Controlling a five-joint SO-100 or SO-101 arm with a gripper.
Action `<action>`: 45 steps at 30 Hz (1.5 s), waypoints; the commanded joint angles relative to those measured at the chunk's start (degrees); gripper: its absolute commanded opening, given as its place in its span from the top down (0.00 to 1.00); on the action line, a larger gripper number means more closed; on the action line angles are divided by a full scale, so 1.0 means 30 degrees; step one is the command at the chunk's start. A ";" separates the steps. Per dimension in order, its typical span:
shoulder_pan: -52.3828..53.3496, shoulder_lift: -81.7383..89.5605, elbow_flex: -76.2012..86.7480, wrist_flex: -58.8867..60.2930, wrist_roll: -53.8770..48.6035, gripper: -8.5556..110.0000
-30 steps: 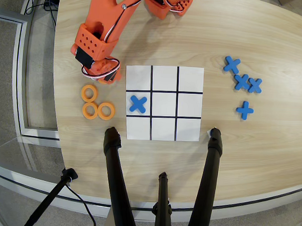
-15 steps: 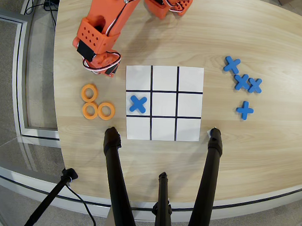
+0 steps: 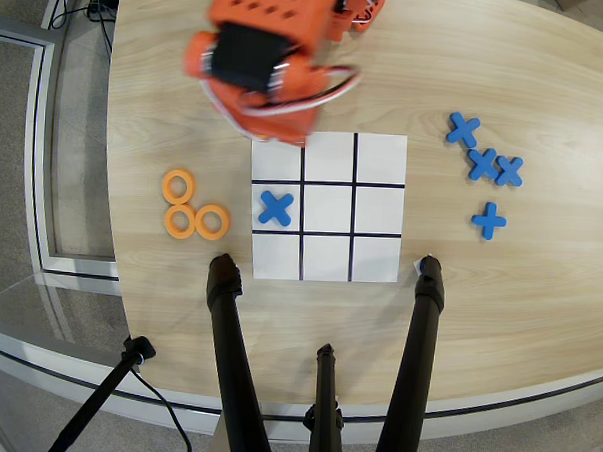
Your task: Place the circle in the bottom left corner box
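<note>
Three flat orange rings [image 3: 194, 207] lie in a cluster on the wooden table, left of the paper grid [image 3: 325, 259]. The grid's upper-right corner cell [image 3: 380, 159] is white and bare. A blue cross [image 3: 275, 207] lies in the middle-left cell. My orange arm [image 3: 264, 59] reaches in from the top, blurred, and its lower end, the gripper [image 3: 277, 133], hangs over the top edge of the grid's upper-left cell. The arm's body hides the jaws from above. I cannot tell whether they hold a ring.
Several loose blue crosses [image 3: 482, 164] lie on the table right of the grid. Black tripod legs [image 3: 231, 353] stand along the table's near edge below the grid. The table's left edge runs close to the rings.
</note>
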 commanded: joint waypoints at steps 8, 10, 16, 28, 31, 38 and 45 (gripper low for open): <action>-1.2832 0.2432 0.3984 -0.2812 0.8965 0.93; -1.3916 0.1377 0.4043 -0.4219 0.9932 0.93; -1.4590 -0.2900 0.3779 -0.9141 1.0576 0.93; -1.2773 -0.6387 0.3457 -1.2012 0.9814 0.93; -1.2510 -0.6797 0.3457 -1.2568 0.9756 0.93; -1.2334 -0.7500 0.3516 -1.2979 0.9580 0.93; -1.2070 -0.8086 0.3838 -1.3857 0.9346 0.93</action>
